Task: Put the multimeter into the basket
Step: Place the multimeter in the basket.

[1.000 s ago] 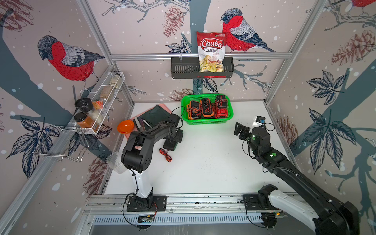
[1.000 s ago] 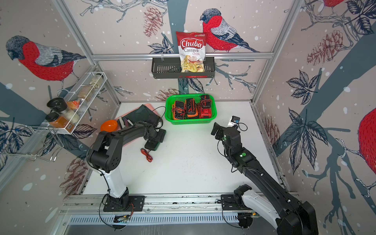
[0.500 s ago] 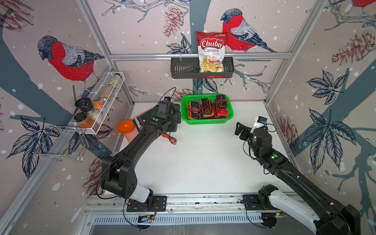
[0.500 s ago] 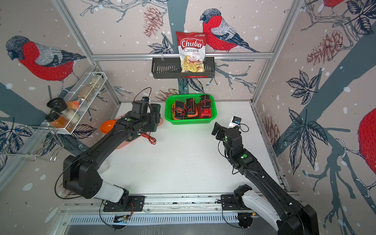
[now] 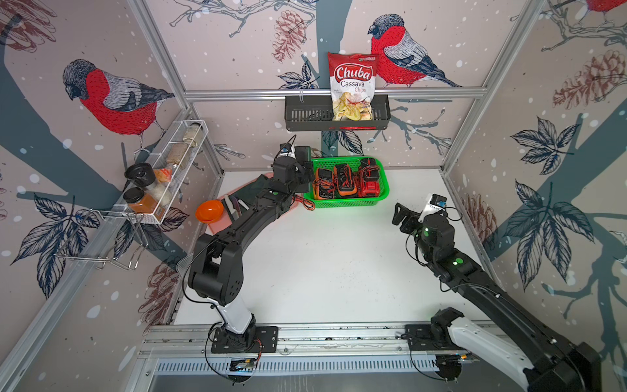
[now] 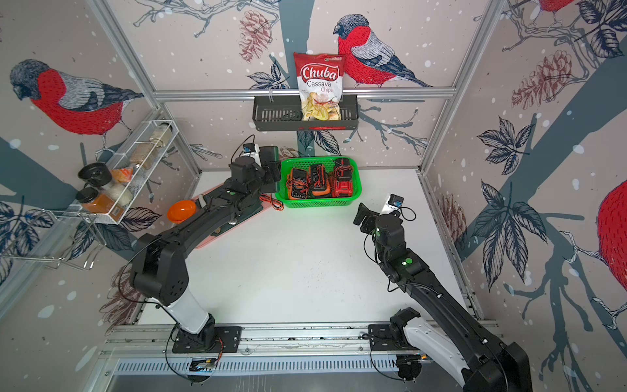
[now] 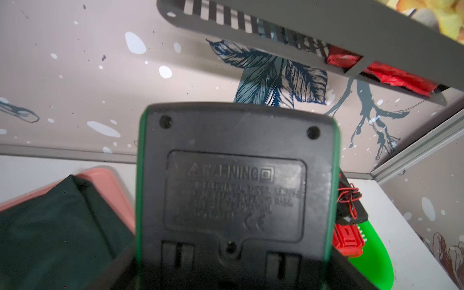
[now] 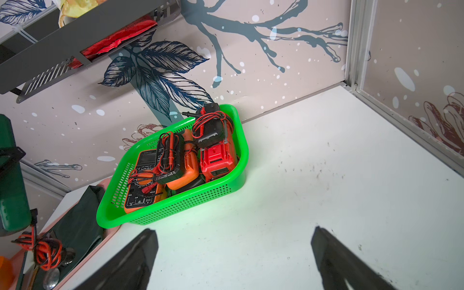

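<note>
left wrist view is filled by the black back of the green-edged multimeter [image 7: 236,188], clamped across its wide body by the left gripper [image 5: 304,167]. in a top view it stands on end just left of the green basket [image 5: 346,203], maybe a bit above the rim. the right gripper [image 8: 233,248] sits far off at lower right, spread wide and empty.

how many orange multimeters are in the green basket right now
2. One orange multimeter lies face up at one end of the green basket; the second orange multimeter sits mid-basket under a black meter. More may be hidden underneath.
</note>
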`<state>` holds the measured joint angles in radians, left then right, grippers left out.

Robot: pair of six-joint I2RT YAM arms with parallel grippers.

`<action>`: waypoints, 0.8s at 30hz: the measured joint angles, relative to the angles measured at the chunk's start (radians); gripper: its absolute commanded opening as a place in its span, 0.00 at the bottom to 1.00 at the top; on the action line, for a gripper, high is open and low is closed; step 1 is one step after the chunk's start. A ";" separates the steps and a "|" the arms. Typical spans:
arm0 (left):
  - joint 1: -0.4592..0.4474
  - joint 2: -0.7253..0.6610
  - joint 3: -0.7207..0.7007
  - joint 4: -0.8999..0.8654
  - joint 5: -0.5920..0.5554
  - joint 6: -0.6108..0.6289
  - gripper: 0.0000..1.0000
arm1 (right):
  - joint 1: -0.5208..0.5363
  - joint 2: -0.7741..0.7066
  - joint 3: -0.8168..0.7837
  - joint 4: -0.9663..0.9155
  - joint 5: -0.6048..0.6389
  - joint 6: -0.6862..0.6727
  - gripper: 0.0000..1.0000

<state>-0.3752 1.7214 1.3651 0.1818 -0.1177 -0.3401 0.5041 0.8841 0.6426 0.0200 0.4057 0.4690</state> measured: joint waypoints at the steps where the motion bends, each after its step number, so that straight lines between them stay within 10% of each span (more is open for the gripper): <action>1: -0.006 0.016 0.005 0.027 -0.005 0.000 0.00 | 0.000 0.000 0.000 0.001 0.002 0.000 1.00; 24: -0.079 0.350 0.188 0.307 -0.092 0.003 0.00 | -0.001 0.036 -0.014 0.003 0.004 0.000 1.00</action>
<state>-0.4538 2.0716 1.5536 0.4885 -0.2092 -0.3370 0.5034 0.9203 0.6289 0.0235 0.4099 0.4694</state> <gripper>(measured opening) 0.875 0.997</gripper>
